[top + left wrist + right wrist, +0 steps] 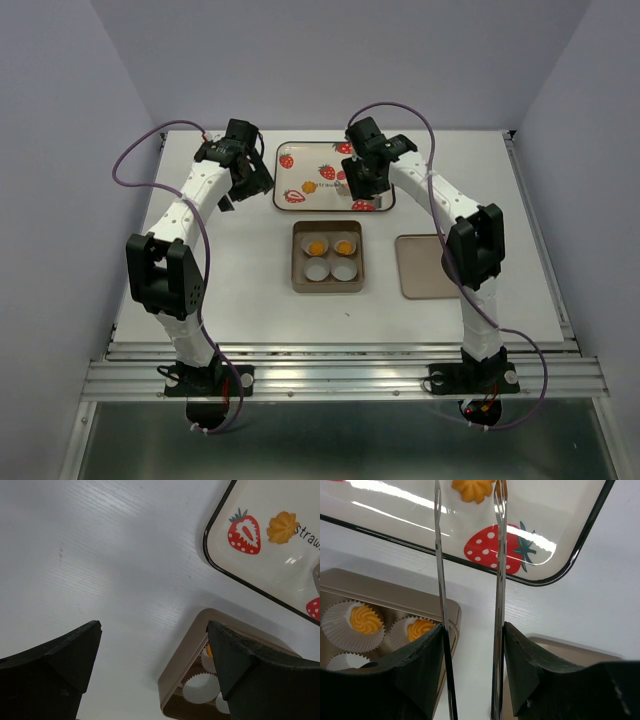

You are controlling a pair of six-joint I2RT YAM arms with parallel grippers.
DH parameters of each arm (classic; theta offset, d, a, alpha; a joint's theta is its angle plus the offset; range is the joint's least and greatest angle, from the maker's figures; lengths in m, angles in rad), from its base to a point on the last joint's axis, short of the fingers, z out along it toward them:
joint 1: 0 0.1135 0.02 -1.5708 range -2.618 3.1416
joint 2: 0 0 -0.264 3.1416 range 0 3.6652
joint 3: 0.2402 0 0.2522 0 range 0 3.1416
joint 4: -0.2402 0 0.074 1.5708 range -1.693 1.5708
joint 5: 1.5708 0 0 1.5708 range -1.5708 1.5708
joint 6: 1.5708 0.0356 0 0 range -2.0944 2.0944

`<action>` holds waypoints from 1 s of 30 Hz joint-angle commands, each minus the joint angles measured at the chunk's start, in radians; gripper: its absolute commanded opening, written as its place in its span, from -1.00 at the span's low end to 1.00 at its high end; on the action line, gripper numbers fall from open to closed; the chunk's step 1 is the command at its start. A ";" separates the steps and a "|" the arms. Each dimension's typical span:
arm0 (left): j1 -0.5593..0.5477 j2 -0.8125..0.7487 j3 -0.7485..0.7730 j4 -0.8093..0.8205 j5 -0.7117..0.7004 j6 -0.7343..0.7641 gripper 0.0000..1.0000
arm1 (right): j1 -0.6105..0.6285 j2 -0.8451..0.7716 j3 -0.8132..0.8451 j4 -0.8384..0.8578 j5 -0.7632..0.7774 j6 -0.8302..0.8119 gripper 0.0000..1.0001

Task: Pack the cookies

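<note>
Two orange-yellow cookies point(316, 245) point(345, 245) sit in white paper cups in the far row of the tan box point(297, 262); they also show in the right wrist view point(365, 619) point(420, 628). The near two cups point(330, 270) are empty. One cookie point(309, 187) lies on the strawberry tray point(330, 155), also in the left wrist view point(282, 526). Another cookie point(472, 489) lies on the tray between the tips of metal tongs point(499, 580). My right gripper point(472, 630) point(365, 185) is half open around the tongs. My left gripper point(155, 630) point(250, 180) is open and empty, left of the tray.
The tan lid point(425, 265) lies flat to the right of the box. The tray's black rim point(585, 535) lies just beyond the box. Red printed strawberries point(245, 531) mark the tray. Side walls close in the table on the left and right.
</note>
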 commanded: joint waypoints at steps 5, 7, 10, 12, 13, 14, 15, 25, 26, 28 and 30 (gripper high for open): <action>-0.002 -0.032 -0.018 -0.007 -0.029 0.007 0.98 | 0.042 0.016 0.008 0.033 0.042 -0.028 0.09; -0.001 -0.037 -0.019 -0.007 -0.034 0.007 0.98 | 0.042 0.013 -0.003 0.031 0.069 -0.034 0.09; 0.001 -0.043 -0.029 -0.004 -0.034 0.007 0.98 | 0.052 0.011 -0.012 0.028 0.102 -0.040 0.10; 0.004 -0.048 -0.035 -0.003 -0.032 0.007 0.98 | 0.052 0.010 -0.018 0.031 0.110 -0.043 0.09; 0.004 -0.051 -0.038 -0.003 -0.032 0.007 0.98 | 0.061 0.013 -0.021 0.030 0.122 -0.042 0.10; 0.004 -0.055 -0.039 -0.003 -0.032 0.008 0.98 | 0.061 0.014 -0.021 0.030 0.118 -0.046 0.10; 0.004 -0.058 -0.042 -0.003 -0.034 0.007 0.98 | 0.061 0.014 -0.021 0.030 0.118 -0.045 0.09; 0.007 -0.077 -0.059 0.001 -0.039 0.008 0.98 | 0.070 0.039 0.009 0.038 0.110 -0.034 0.09; 0.007 -0.077 -0.059 0.001 -0.039 0.008 0.98 | 0.070 0.041 0.011 0.039 0.107 -0.032 0.08; 0.007 -0.078 -0.059 0.000 -0.040 0.008 0.98 | 0.070 0.044 0.016 0.039 0.104 -0.029 0.08; 0.007 -0.078 -0.056 -0.003 -0.040 0.008 0.98 | 0.070 0.047 0.014 0.039 0.110 -0.032 0.08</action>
